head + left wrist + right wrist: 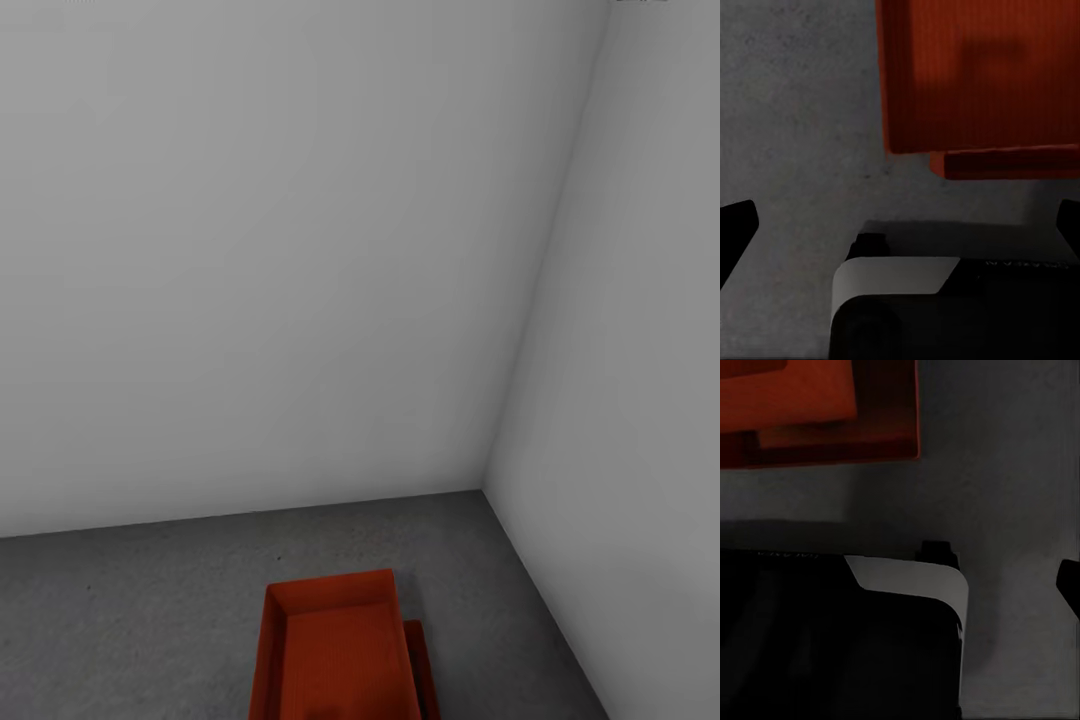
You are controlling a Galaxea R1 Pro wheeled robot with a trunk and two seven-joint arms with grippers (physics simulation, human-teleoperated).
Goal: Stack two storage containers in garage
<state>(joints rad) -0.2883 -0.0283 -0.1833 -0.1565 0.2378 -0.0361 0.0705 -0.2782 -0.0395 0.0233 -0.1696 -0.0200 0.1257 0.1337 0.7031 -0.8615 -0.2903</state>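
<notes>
Two orange-red storage containers are stacked on the dark grey concrete floor (150,610) in a garage corner. The upper container (340,650) sits open-top on the lower one, whose rim (425,665) sticks out to the right. The left wrist view has the upper container (975,75) with the lower container (1012,161) showing below it. My left gripper (900,225) is open over bare floor, apart from the stack. In the right wrist view the upper container (795,397) lies over the darker lower container (892,435). My right gripper (900,585) looks open, one fingertip (1069,581) at the frame edge.
Plain pale grey walls meet in a corner (485,485) just beyond the stack; the right wall (640,400) runs close beside it. My own black and white base (907,300) stands close to the containers. Open concrete lies to the left.
</notes>
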